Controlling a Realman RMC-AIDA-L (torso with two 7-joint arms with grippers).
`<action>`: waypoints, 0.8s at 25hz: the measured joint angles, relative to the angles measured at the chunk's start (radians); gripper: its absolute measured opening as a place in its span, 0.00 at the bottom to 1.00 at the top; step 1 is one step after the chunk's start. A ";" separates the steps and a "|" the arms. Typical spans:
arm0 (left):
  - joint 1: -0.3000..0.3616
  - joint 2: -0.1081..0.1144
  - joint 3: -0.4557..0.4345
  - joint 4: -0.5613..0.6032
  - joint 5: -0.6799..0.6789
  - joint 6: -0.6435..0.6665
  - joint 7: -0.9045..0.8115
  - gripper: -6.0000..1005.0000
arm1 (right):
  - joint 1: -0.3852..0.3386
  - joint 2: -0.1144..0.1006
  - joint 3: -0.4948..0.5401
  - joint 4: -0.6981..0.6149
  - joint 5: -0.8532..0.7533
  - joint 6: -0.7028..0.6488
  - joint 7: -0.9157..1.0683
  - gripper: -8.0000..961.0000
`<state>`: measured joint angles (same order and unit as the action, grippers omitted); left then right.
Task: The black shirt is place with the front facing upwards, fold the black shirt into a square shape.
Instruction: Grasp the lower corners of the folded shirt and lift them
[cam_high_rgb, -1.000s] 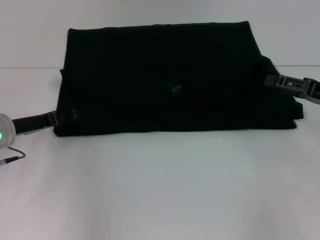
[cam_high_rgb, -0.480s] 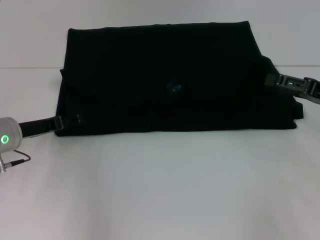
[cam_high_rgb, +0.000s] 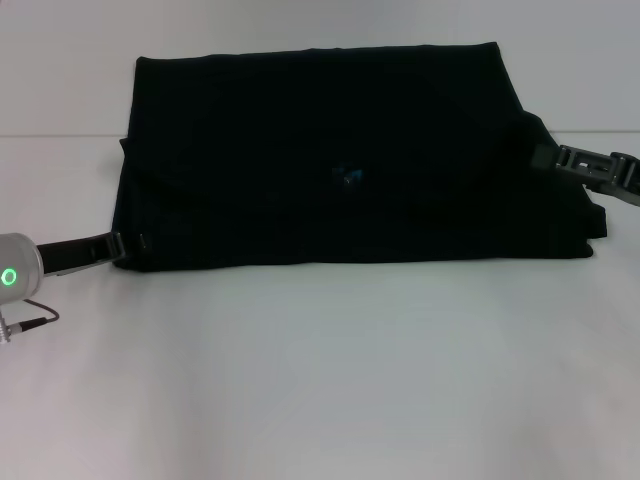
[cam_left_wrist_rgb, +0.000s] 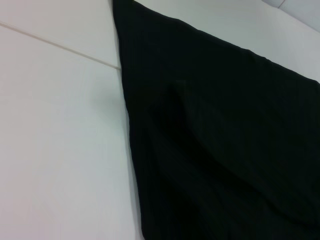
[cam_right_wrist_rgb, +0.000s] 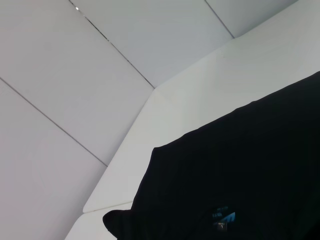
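The black shirt (cam_high_rgb: 330, 160) lies folded into a wide band on the white table (cam_high_rgb: 320, 380), with its small blue neck label (cam_high_rgb: 348, 177) near the middle. My left gripper (cam_high_rgb: 122, 244) sits low at the shirt's front left corner, touching the fabric edge. My right gripper (cam_high_rgb: 545, 157) meets the shirt's right edge, about halfway back. The left wrist view shows only the shirt's (cam_left_wrist_rgb: 225, 150) side edge on the table. In the right wrist view, the shirt (cam_right_wrist_rgb: 240, 180) and its label (cam_right_wrist_rgb: 223, 218) show from the side. A letter L shows on the label.
A table seam (cam_high_rgb: 60, 135) runs across behind the shirt's left side. White wall panels (cam_right_wrist_rgb: 100, 75) stand beyond the table's far edge. Bare white tabletop stretches between the shirt and me.
My left gripper has slid a little to the right and down, up against the shirt's front left corner. The right gripper has barely shifted. The shirt's shape looks the same.
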<state>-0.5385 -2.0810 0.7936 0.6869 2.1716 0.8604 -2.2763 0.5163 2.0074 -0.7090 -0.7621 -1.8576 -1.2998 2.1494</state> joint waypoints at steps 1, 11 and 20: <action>0.000 0.000 -0.001 0.000 0.000 0.000 0.000 0.62 | 0.000 -0.001 -0.001 0.000 0.000 -0.001 0.001 0.95; -0.003 0.022 -0.003 -0.001 -0.008 0.031 -0.028 0.13 | 0.006 -0.020 -0.009 0.000 -0.012 -0.017 0.014 0.95; -0.054 0.088 -0.088 -0.056 -0.030 0.173 -0.081 0.06 | 0.079 -0.127 -0.010 0.002 -0.302 0.010 0.218 0.94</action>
<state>-0.5925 -1.9930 0.7059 0.6306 2.1413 1.0338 -2.3569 0.5949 1.8802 -0.7193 -0.7603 -2.1598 -1.2894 2.3677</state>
